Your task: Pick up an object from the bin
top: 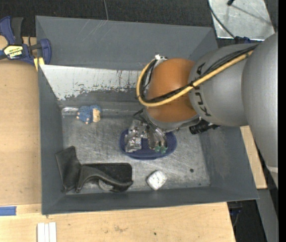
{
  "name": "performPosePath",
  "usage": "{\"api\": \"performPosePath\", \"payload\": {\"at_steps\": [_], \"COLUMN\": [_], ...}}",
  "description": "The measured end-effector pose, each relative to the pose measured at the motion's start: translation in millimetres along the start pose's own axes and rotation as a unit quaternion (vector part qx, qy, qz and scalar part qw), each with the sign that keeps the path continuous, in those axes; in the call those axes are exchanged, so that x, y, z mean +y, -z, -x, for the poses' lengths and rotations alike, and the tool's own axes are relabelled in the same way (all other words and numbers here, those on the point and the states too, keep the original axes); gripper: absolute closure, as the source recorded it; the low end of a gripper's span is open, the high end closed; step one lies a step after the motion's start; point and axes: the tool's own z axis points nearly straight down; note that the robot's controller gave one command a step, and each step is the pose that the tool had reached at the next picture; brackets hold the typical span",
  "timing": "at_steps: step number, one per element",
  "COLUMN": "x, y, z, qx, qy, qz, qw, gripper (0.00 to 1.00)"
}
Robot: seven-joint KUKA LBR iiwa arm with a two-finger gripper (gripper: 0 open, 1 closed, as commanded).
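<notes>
Currently the gripper (144,139) sits low near the middle of the bin (49,165), a shade toward 3 o'clock, below the orange wrist cover (168,92). We cannot tell from this view whether it is open or closed, nor whether it touches anything.

Directly under it lies a flat, round, dark blue disc (150,155), whose rim shows around the gripper from about 3 o'clock through 6 to 9. We take this disc to be the thing nearest to hand. It lies flat on the floor, apart from the other things.

Further out:
- a small white crumpled lump (156,180) at 6 o'clock of the disc, near but apart from it;
- a black, limp, folded thing (108,174) at 7 to 8 o'clock along the near wall;
- a small blue and tan toy (88,114) at 10 o'clock, by the far wall, well apart.

Judgement on doing the step well: a flat disc offers little to pinch from straight above. We would close across the rim or any raised part at the centre, not on the flat face. We would lift straight up and check that the disc rises level. The main risks are a slip at the rim and scraping along the metal floor. The neighbours stand clear enough that we expect no snag.
</notes>
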Motion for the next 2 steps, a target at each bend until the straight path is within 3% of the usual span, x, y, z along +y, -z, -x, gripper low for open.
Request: {"api": "performPosePath", "payload": {"at_steps": [1,2], "x": [-0.3,-0.1], "y": [-0.9,0.5], "z": [-0.3,0.8], "qx": [0.0006,-0.0010], "qy": [0.000,-0.001], "qz": [0.000,0.000], "qw": [1.0000,1.0000], "gripper": [0.00,1.00]}}
